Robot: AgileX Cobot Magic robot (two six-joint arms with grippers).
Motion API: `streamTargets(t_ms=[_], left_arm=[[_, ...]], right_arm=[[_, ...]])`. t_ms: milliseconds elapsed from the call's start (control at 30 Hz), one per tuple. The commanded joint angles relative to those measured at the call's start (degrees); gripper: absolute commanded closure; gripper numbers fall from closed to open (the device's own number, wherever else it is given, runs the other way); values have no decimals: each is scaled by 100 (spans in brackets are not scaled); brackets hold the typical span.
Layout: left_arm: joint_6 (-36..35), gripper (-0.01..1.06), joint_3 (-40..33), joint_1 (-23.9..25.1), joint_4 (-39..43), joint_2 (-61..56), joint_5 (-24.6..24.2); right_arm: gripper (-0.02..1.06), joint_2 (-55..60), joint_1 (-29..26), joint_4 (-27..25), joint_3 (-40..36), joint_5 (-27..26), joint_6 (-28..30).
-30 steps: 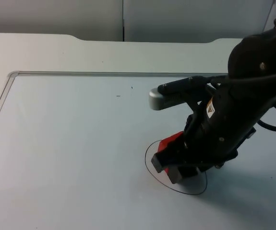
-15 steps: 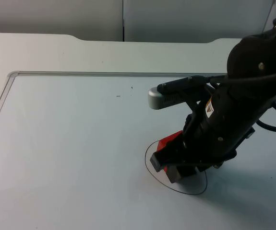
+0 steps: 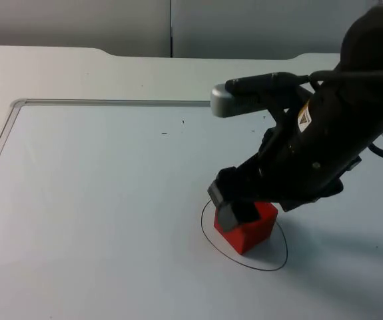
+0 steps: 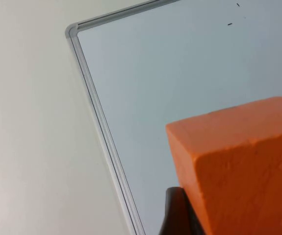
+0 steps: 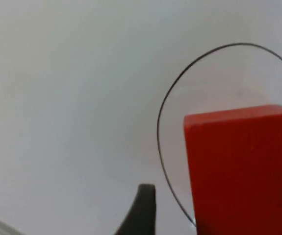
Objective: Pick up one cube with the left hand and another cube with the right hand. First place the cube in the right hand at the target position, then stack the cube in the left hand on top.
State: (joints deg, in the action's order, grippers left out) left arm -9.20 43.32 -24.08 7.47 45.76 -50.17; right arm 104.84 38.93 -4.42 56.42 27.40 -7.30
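We see the red cube resting inside the drawn circle on the bench, the right hand apparently released just above it — a careless retreat could nudge it. The left hand grips the orange cube; stacking off-centre might topple both.

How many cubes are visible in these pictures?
2: the red cube stands inside the drawn circle under the right gripper; the orange cube is in the left gripper.

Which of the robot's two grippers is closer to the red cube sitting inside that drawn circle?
Right. The right gripper hangs directly over the red cube in the drawn circle. The left gripper is away near the whiteboard's corner, holding an orange cube.
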Motion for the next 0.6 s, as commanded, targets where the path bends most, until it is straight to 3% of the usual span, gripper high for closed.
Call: streamTargets(t_ms=[0, 233, 367, 433, 567], left_arm=[[2, 84, -7, -25, -33, -43, 102], [290, 84, -7, -25, -151, -43, 203], [920, 84, -7, -25, -747, -30, 613], [1528, 84, 20, -25, -1490, 155, 887], [2235, 84, 222, -25, -2243, 711, 873]], right_arm=[[25, -305, 15, -12, -21, 55, -16], [27, -1706, 15, 360, -21, -214, 0], [27, -2896, 15, 484, -21, -458, 0], [27, -3616, 15, 644, -21, -535, -22], [27, -4652, 15, 914, -21, -389, -22]])
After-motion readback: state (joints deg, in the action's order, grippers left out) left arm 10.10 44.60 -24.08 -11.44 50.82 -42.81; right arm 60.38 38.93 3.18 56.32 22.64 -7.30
